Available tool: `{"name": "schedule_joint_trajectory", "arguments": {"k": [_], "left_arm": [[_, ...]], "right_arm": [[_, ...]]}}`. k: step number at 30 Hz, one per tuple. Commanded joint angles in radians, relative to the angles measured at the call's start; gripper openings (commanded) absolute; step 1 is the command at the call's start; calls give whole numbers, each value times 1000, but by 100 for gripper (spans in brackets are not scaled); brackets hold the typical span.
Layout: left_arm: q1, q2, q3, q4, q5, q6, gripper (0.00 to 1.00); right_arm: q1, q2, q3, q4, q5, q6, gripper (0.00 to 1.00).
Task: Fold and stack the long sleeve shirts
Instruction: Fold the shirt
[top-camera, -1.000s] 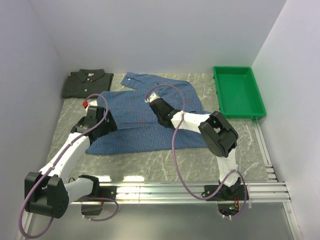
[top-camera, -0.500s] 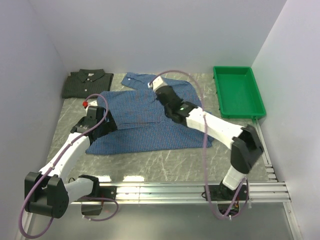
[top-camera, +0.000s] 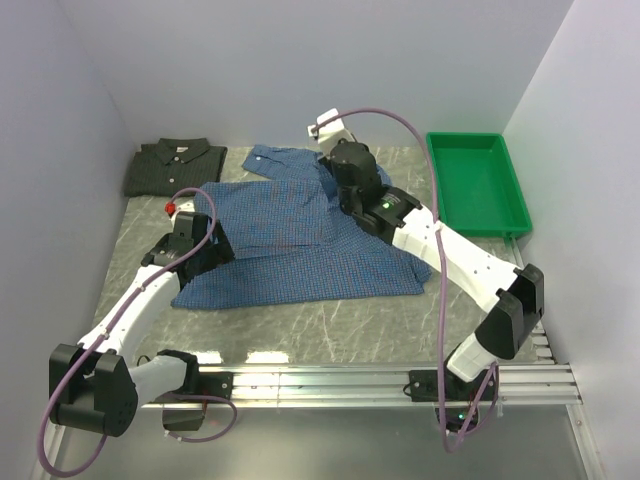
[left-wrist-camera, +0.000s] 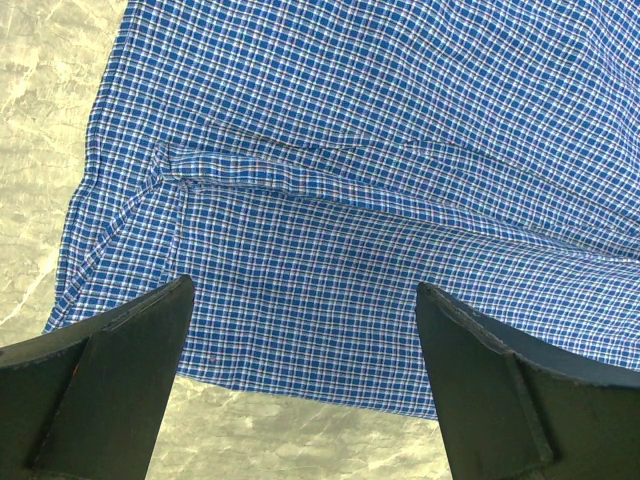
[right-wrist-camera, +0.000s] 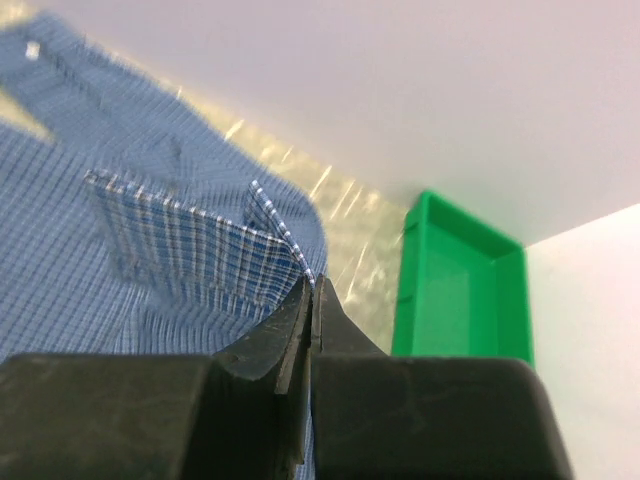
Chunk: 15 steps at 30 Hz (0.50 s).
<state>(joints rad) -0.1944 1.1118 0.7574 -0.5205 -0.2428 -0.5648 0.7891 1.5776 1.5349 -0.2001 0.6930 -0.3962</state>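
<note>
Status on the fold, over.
Left gripper open over blue shirt. Right gripper shut on its lifted fold. Dark shirt folded, far-left corner. Nothing blocking.

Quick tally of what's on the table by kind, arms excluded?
Shirts: 2 (blue check shirt, dark check shirt)
Trays: 1 (green tray)
Total: 3
</note>
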Motion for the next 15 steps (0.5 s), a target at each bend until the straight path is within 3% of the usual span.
{"name": "schedule_joint_trajectory", "arguments": {"k": [1,15], "left_arm": [[-4,0,22,0,-18,-4,99],[-4,23,25,-7,-16,-6,99]], "right_arm": [[-10,30,82,131,56,-64,0],[-111,81,151,81,54,-17,0]]}}
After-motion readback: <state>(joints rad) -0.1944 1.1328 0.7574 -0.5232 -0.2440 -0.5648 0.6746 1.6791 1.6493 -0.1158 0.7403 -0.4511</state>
